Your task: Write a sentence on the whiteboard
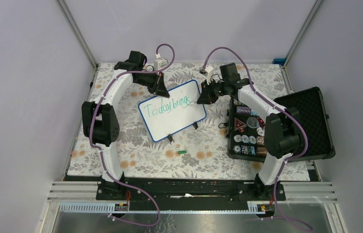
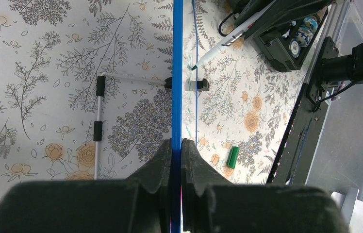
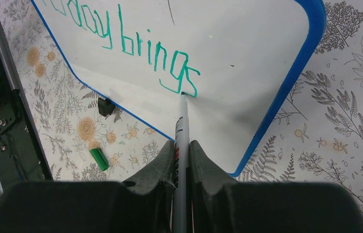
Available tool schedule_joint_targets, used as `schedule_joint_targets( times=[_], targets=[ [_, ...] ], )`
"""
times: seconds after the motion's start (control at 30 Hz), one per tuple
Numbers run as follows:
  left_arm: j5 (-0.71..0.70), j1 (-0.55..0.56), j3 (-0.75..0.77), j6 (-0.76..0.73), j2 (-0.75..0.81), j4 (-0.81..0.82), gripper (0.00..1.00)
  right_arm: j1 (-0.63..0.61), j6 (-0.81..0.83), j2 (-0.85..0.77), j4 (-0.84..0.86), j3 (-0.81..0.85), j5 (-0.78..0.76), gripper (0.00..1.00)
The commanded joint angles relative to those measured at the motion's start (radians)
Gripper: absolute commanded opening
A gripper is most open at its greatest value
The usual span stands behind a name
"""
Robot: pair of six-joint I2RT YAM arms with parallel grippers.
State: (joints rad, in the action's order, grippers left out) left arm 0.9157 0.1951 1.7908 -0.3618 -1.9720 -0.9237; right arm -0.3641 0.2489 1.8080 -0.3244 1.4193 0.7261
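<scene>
The jaws of the left gripper are clenched on the blue top frame of the whiteboard, which is seen edge-on between them. The jaws of the right gripper are clamped on a marker, whose barrel lies along the gap and points away from the wrist.

The whiteboard stands on its two black feet near the middle of the table, closer to the far edge. Its long axis runs diagonally from the left side toward the far right corner, and its written face is turned toward the near edge. The sentence is set in one green line reading "Today brings". The marker tip is in contact with the board at the tail of the final "s".

The writing is judged to be incomplete. Blank surface lies below the written line, toward the board's lower edge. The written face is reached by the right arm alone; the left arm is occupied with steadying the frame. A green cap lies on the table in front of the board.
</scene>
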Motion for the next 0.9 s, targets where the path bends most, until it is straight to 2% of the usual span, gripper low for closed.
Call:
schedule_joint_targets(
  times=[0.0, 0.17, 0.23, 0.37, 0.47, 0.6, 0.87],
  targets=[
    [-0.125, 0.027, -0.033, -0.071, -0.012, -0.032, 0.0, -0.012, 0.018, -0.03, 0.007, 0.003, -0.001, 0.0],
    [-0.131, 0.027, -0.028, -0.065, -0.012, -0.032, 0.01, -0.012, 0.019, -0.076, -0.006, 0.004, 0.029, 0.0],
    [-0.136, 0.027, -0.028, -0.065, -0.007, -0.031, 0.09, -0.01, 0.02, -0.095, -0.024, 0.011, 0.049, 0.0],
    [-0.144, 0.016, -0.008, -0.054, 0.015, -0.031, 0.3, -0.009, 0.023, -0.128, -0.061, 0.022, 0.08, 0.0],
    [-0.119, -0.005, 0.02, -0.038, 0.034, -0.032, 0.41, -0.009, 0.03, -0.14, -0.096, 0.035, 0.114, 0.0],
    [-0.096, -0.037, 0.03, -0.043, 0.075, -0.055, 0.46, -0.019, 0.042, -0.146, -0.145, 0.054, 0.131, 0.0],
    [-0.023, -0.156, -0.054, -0.046, 0.164, -0.056, 0.53, -0.08, 0.034, -0.165, -0.145, 0.04, 0.105, 0.0]
  ],
)
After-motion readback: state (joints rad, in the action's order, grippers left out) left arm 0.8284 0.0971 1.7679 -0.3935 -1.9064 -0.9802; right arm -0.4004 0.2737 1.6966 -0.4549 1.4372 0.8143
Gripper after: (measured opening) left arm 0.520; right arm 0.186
